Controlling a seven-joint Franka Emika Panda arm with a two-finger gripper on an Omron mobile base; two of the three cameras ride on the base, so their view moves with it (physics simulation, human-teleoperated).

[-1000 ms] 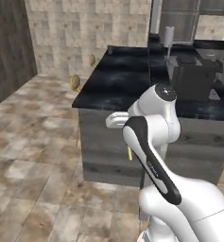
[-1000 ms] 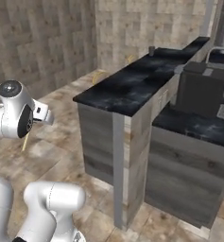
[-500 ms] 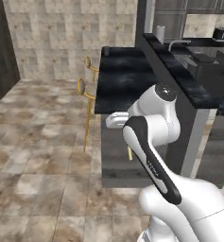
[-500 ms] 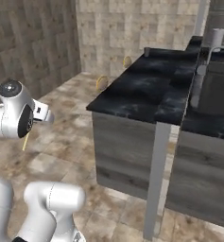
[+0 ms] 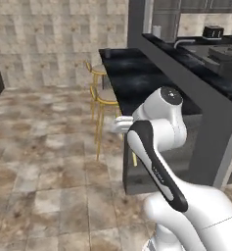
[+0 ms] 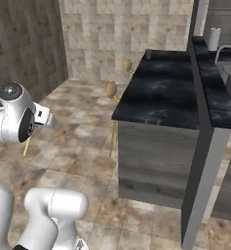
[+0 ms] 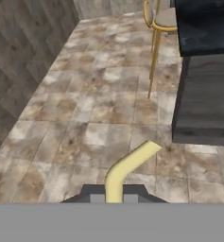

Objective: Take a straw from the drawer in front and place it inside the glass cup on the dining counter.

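I have the gripper (image 7: 114,197) pinched tight on the straw (image 7: 126,170), a pale yellow bendy one that extends from between the fingertips in the hand view and kinks off to one side near its free end. The hold is at the straw's upper end, which I judge useful: it leaves the long free part to go into the glass first. In the right base view the straw hangs as a thin yellow line below the folded-in hand, over the tiled floor (image 6: 83,122), well clear of any furniture, and I reckon the arm is tucked close to the body so that nothing gets clipped while the base is on the move. The glass cup (image 6: 148,53) I take to be the small dark upright shape on the far end of the black counter top (image 6: 161,88) (too small to be sure of it), also seen in the left base view near the counter's far corner. Gold-framed stools (image 5: 105,98) stand along the counter's side, so I would keep the straw away from them on the approach. The placing step is still ahead.
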